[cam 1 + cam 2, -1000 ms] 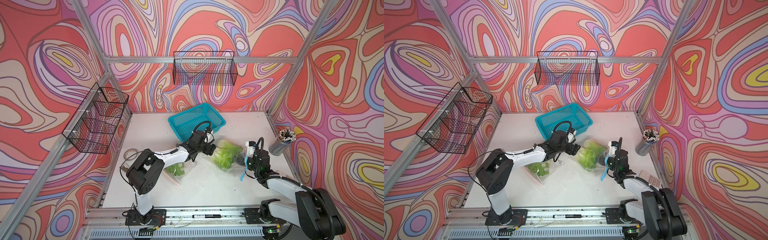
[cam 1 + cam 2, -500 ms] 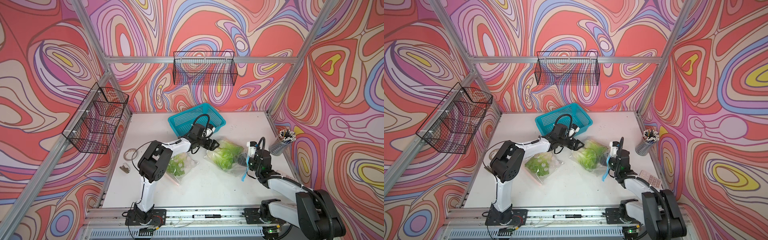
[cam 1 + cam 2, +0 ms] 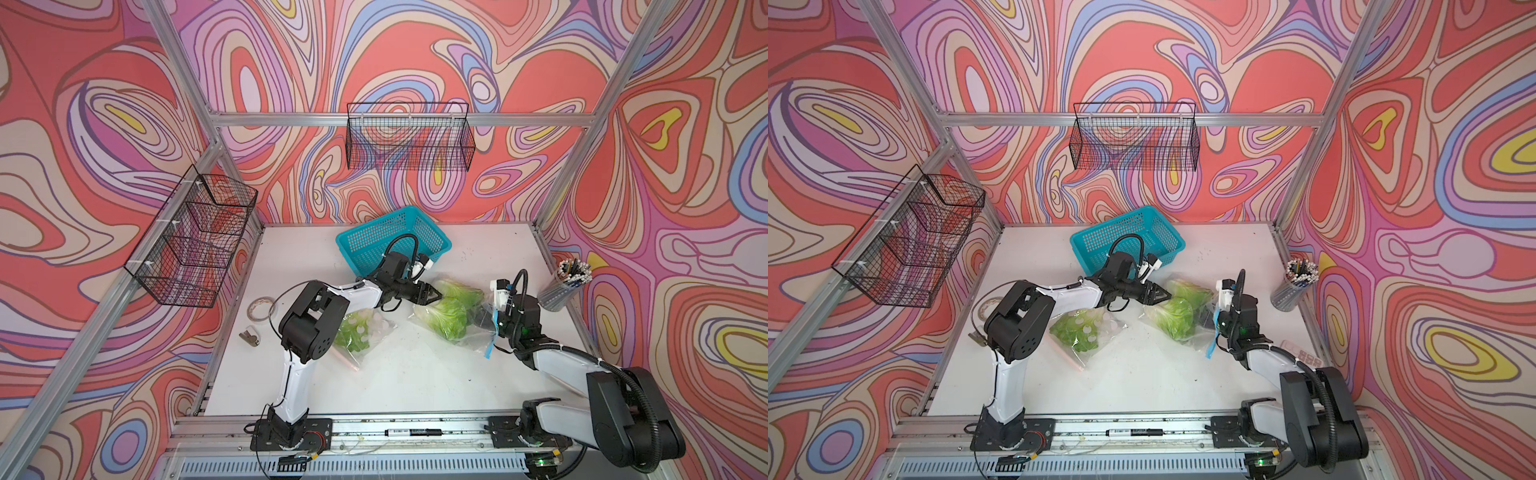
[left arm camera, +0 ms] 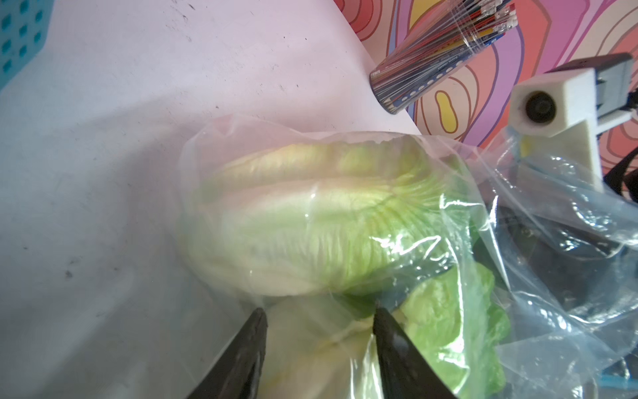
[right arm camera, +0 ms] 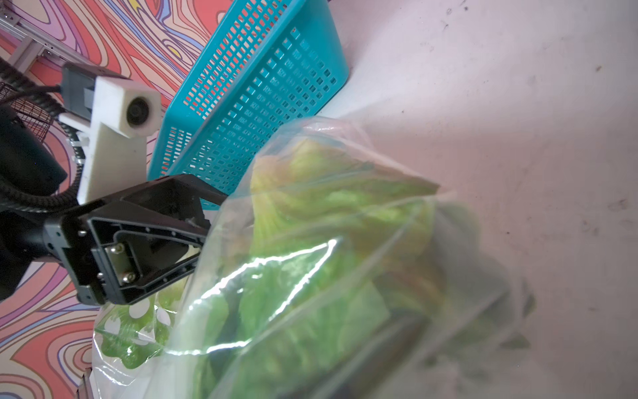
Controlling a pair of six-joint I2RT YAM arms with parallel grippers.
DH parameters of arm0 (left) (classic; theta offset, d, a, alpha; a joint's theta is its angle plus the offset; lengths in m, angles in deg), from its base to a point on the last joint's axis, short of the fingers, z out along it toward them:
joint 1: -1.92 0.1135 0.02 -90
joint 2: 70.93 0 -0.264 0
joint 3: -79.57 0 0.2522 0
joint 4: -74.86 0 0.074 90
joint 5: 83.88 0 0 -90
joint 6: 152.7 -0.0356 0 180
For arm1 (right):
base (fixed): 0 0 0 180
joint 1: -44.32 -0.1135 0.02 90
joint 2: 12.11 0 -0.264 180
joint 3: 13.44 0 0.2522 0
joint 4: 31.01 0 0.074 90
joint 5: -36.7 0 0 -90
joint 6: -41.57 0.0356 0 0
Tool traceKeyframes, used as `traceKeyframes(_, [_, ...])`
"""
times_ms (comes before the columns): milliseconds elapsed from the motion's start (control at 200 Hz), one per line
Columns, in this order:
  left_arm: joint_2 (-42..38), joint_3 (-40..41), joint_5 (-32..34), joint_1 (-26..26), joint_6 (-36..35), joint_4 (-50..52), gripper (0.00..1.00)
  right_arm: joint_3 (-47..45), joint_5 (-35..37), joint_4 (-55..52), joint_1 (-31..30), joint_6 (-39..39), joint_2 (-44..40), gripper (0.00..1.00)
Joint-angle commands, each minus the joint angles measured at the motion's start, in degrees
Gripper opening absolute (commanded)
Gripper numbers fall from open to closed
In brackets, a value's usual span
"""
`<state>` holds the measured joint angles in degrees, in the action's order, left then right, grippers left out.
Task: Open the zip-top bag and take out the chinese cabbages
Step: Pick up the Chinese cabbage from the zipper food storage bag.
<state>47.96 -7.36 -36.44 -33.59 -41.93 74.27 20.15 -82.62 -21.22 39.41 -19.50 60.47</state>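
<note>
Emptying is the step in hand, as I judge it. The right pincer [image 3: 482,320] is pinching the mouth end of the zip-top bag [image 3: 467,338], jaws closed on the film beside the blue zip strip [image 3: 491,338]. The left pincer [image 4: 316,311] is standing half apart at the bag's sealed end, its tips straddling film and a pale stalk base; whether they are already biting I cannot tell. The chinese cabbages [image 3: 449,316], two heads showing, are lying inside the bag on the bench [image 3: 415,374], just ahead of the left pincer and between it and the right one. The next move is probably calling for a nip on the film alone, sparing the leaves, then raising that end so the heads slide toward the right pincer; whether the zip is parted enough I cannot tell. The left wrist view is giving the gap between the tips and the stalk base. Both top views are adding a second bag [image 3: 361,332] of greens under the left arm and a basket [image 3: 390,241] beside it. The right wrist view is blurring the leaves.
</note>
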Motion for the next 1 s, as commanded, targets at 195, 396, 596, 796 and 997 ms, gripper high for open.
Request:
traceKeyframes(195, [-7.1,10.5,-0.1,-0.2,7.0,-10.1,0.38,1.8,-6.6,3.1,0.1,0.2,5.1,0.00])
traceKeyframes(396, [-14.2,16.0,7.9,-0.1,6.1,-5.8,0.25,3.0,-8.3,3.7,-1.4,0.4,7.1,0.00])
traceKeyframes(596, [-18.3,18.3,17.1,0.4,6.4,0.7,0.52,5.1,-8.1,4.4,-3.7,0.4,9.4,0.00])
traceKeyframes(796, [-14.9,13.8,15.5,1.6,4.8,4.2,0.69,5.6,-8.3,4.7,-3.7,-0.4,10.2,0.00])
traceKeyframes(997, [-8.9,9.7,9.1,3.1,6.0,2.2,0.70,5.6,-7.4,3.0,-3.7,-1.4,9.4,0.00])
